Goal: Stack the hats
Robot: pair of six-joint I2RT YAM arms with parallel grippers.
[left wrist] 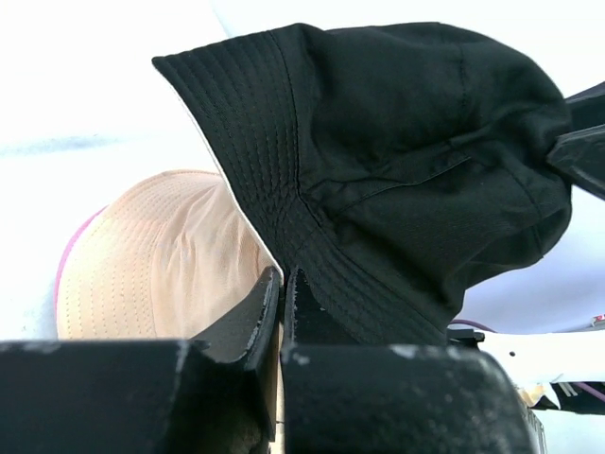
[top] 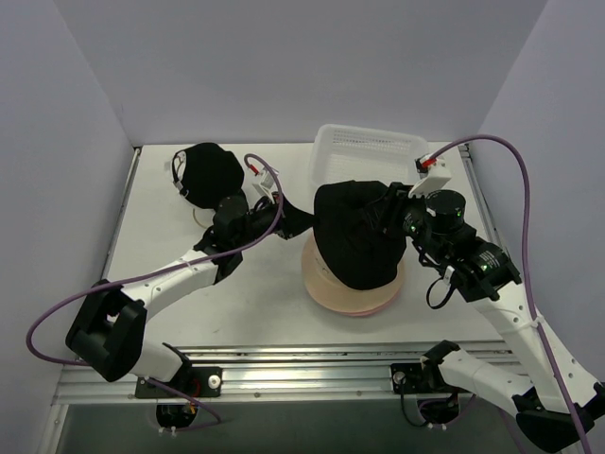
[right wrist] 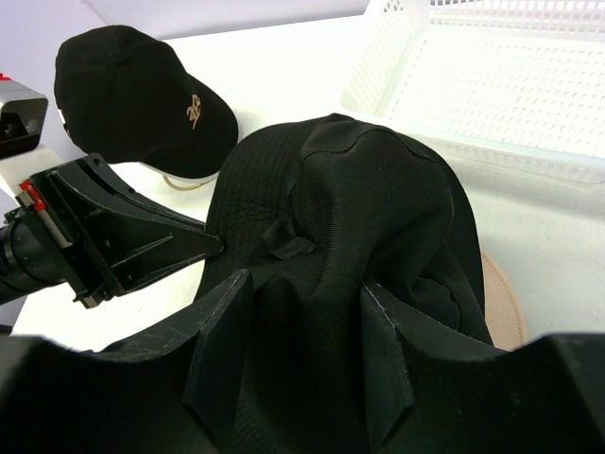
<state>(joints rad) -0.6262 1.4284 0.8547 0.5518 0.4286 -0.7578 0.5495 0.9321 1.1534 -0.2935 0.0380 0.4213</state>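
A black bucket hat (top: 354, 241) (left wrist: 416, 142) (right wrist: 378, 189) sits on top of a tan bucket hat (top: 317, 276) (left wrist: 161, 255), which lies on a pink one (top: 364, 308) (left wrist: 66, 260) at mid-table. My left gripper (top: 304, 222) (left wrist: 284, 274) (right wrist: 213, 248) is shut on the left edge of the black hat's brim. From the right, my right gripper (top: 389, 216) (right wrist: 307, 279) has a bunched fold of the black hat's crown between its open fingers. A black cap (top: 208, 170) (right wrist: 123, 95) with a gold emblem rests apart at the back left.
A white mesh basket (top: 326, 151) (right wrist: 397, 57) stands at the back, just behind the stack. A thin gold wire loop (right wrist: 180, 182) shows under the black cap. Grey walls close in the table on three sides.
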